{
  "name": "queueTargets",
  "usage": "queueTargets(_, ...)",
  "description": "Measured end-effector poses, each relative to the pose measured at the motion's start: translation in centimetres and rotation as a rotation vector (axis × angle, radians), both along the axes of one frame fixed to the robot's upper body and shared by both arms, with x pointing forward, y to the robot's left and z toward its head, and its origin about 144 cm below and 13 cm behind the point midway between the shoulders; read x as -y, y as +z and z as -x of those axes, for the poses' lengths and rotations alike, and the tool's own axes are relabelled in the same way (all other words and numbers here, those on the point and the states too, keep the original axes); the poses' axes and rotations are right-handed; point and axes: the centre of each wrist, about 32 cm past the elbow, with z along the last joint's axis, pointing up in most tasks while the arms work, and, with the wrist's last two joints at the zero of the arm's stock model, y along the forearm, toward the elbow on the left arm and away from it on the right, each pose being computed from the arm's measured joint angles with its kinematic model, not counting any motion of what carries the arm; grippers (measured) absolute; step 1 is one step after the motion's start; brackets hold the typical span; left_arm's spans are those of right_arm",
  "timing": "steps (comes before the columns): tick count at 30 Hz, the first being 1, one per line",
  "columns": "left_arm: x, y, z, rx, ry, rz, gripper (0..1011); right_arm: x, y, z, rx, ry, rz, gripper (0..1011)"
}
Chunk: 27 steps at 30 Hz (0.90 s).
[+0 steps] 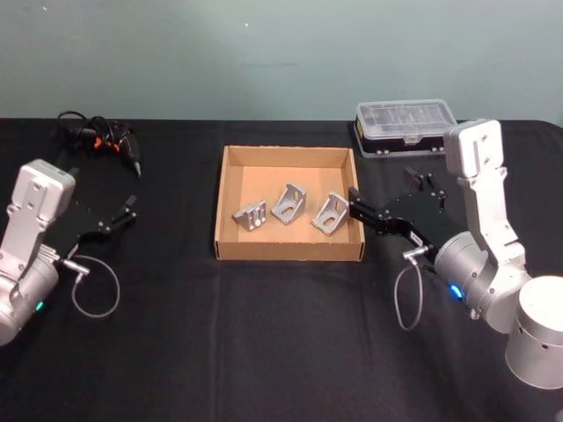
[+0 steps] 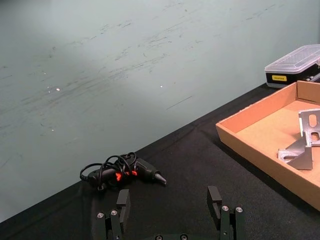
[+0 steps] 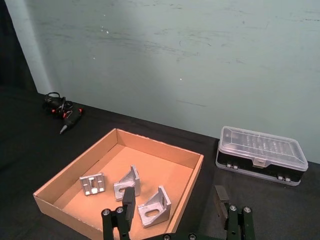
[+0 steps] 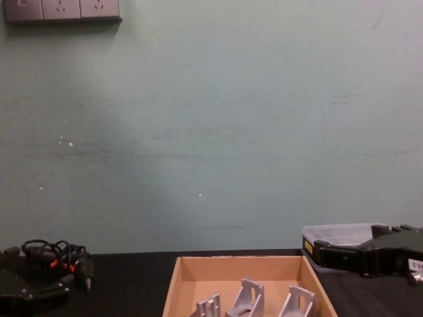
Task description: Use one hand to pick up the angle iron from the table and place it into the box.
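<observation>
Hovering at the right wall of the box (image 1: 288, 252), the right gripper (image 1: 358, 203) holds nothing — its jaws stand apart in the right wrist view, with bare air between the fingers (image 3: 128, 199). Three angle irons lie inside the cardboard tray: the left angle iron (image 1: 250, 214), the middle angle iron (image 1: 289, 203) and the right angle iron (image 1: 331, 213), the last just beside the gripper's tip. None is seen on the black table (image 1: 264, 334) itself.

Judged from this, the placing step looks finished, or nearly so: the release appears made and the arm sits at the box's edge. The next move would call for drawing the right gripper clear of the wall without nudging the nearest bracket, and then looking for any piece that remains to be fetched.

The three brackets sit in a loose row running left to right across the tray floor. Each rests on one flange with the other rising; the right one's slotted face tilts up toward the robot.

The left gripper (image 1: 123, 214) is parked well to the left — jaws wide, nothing between them — near a glue gun (image 1: 106, 139). A clear-lidded case (image 1: 405, 126) sits behind the right arm.
</observation>
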Motion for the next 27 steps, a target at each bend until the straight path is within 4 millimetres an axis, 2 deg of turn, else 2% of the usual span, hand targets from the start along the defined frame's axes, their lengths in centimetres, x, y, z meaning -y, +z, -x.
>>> queueTargets(27,0.0,0.0,0.0,0.0,0.0,0.0,1011,-0.03,0.03,-0.05,-0.002,0.002,0.0,1002)
